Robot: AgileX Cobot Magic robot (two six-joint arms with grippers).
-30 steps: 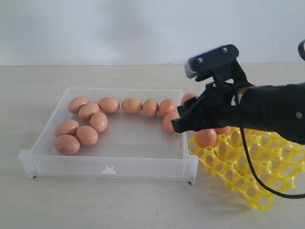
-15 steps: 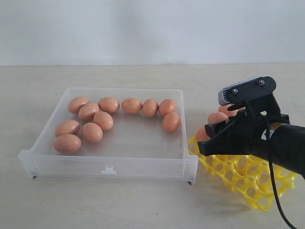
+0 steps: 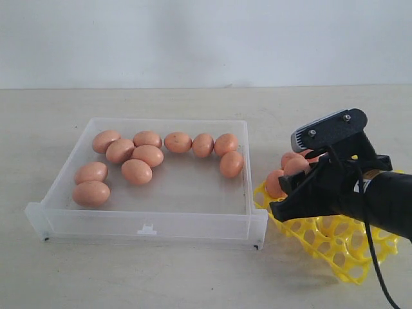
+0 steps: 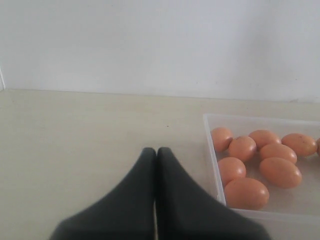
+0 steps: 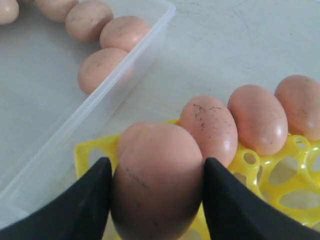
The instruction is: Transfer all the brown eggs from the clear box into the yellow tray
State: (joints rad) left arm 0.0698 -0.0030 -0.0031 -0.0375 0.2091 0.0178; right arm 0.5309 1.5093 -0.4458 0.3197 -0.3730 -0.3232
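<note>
Grips one of the brown eggs (image 5: 157,175) by its flanks in the right gripper (image 5: 156,200), jaws spread just to egg width. Hangs it low over a corner cup of the yellow tray (image 5: 90,150), touching or just beside the first of four eggs seated in a row there. Has swung across from the right wall of the clear box (image 3: 148,225) within the last few seconds, then dropped slightly. Needs only lowering and release, by the look of it. Leaves eleven in the box, two of the left cluster rolled toward the middle since then. Holds the left gripper (image 4: 156,152) empty, jaws pressed together, over bare table (image 4: 75,130) beside the box.
</note>
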